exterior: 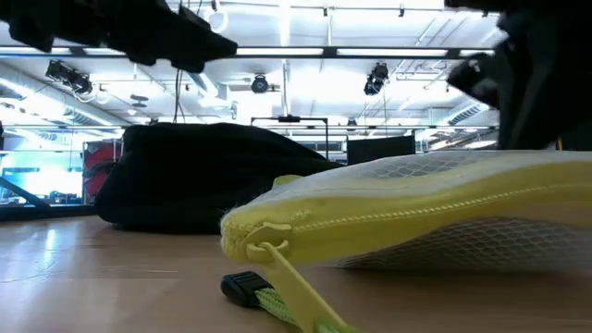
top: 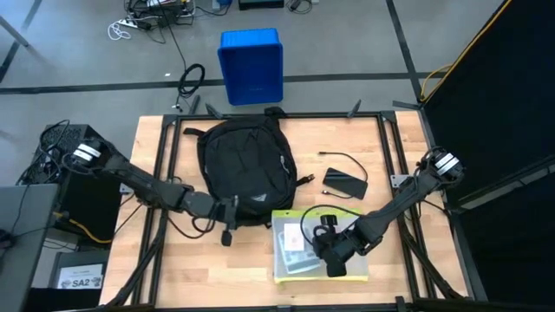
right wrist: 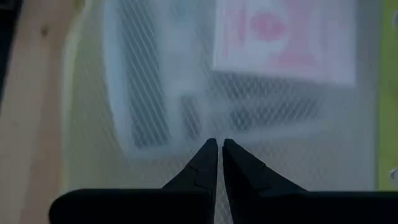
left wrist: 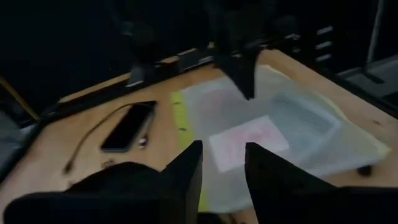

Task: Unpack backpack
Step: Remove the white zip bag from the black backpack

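The black backpack [top: 247,169] lies flat on the middle of the table, and shows as a dark mound [exterior: 199,176] in the low view. In front of it a yellow-edged mesh pouch [top: 316,250] lies flat, with a pink-and-white card inside [right wrist: 286,37] and its zipper pull [exterior: 270,248] toward the near edge. My left gripper [left wrist: 224,168] stands open at the backpack's near edge [top: 227,217], pointing toward the pouch, with nothing between its fingers. My right gripper [right wrist: 217,146] is shut and points down over the pouch [top: 328,247]. My right gripper's shut fingertips [right wrist: 210,152] stand at the pouch's mesh face [right wrist: 205,118], slanting down from above. I cannot tell whether they touch the mesh. The pouch lies flat on the table.
A black flat device [top: 345,184] with a thin cable [top: 342,158] lies right of the backpack. A blue plastic bin [top: 251,65] stands on the floor beyond the far edge. Black frame rails [top: 165,173] run along the table's sides. Bare wood shows at the near left.
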